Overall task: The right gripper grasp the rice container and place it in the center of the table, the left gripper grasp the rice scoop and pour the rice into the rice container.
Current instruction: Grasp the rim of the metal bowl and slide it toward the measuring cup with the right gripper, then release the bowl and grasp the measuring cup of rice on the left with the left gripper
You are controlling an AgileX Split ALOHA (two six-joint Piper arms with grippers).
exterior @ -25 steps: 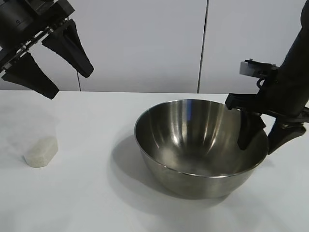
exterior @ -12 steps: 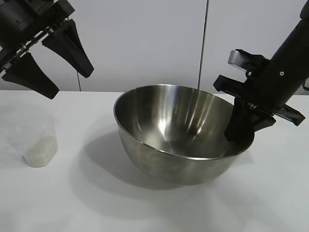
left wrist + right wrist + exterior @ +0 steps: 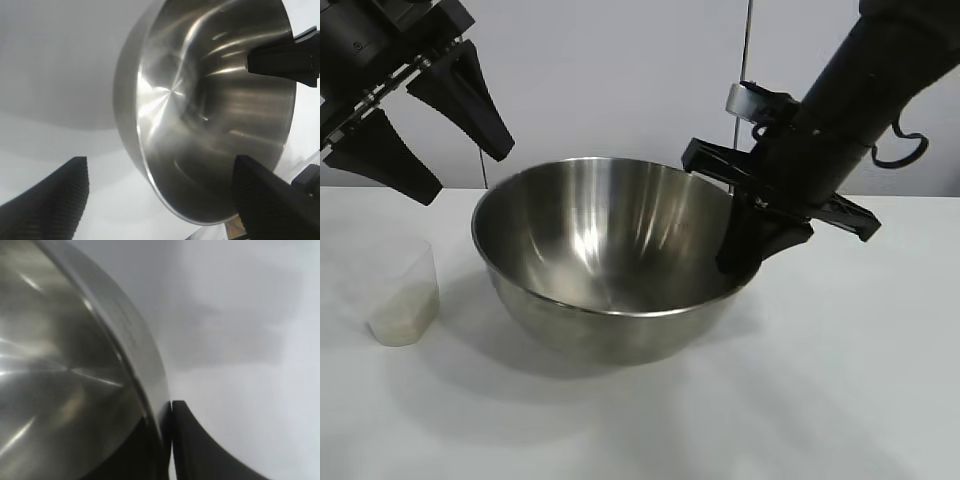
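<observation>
I see the bowl (image 3: 605, 270) mid-surface (image 3: 840, 400), empty and tilted, its three o'clock rim pinched by my right gripper (image 3: 752, 248). At nine o'clock, close by, the clear cup (image 3: 404, 300) holds rice (image 3: 402, 315); my left gripper (image 3: 425, 140) hangs wide above it.

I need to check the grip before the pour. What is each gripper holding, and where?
The right gripper pinches the steel bowl by its rim, one finger inside and one outside. The left gripper hangs open, holding nothing.

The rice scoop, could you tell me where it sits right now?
In the exterior view the rice scoop stands on the table at the far left, beside the rice container and below the left gripper.
</observation>
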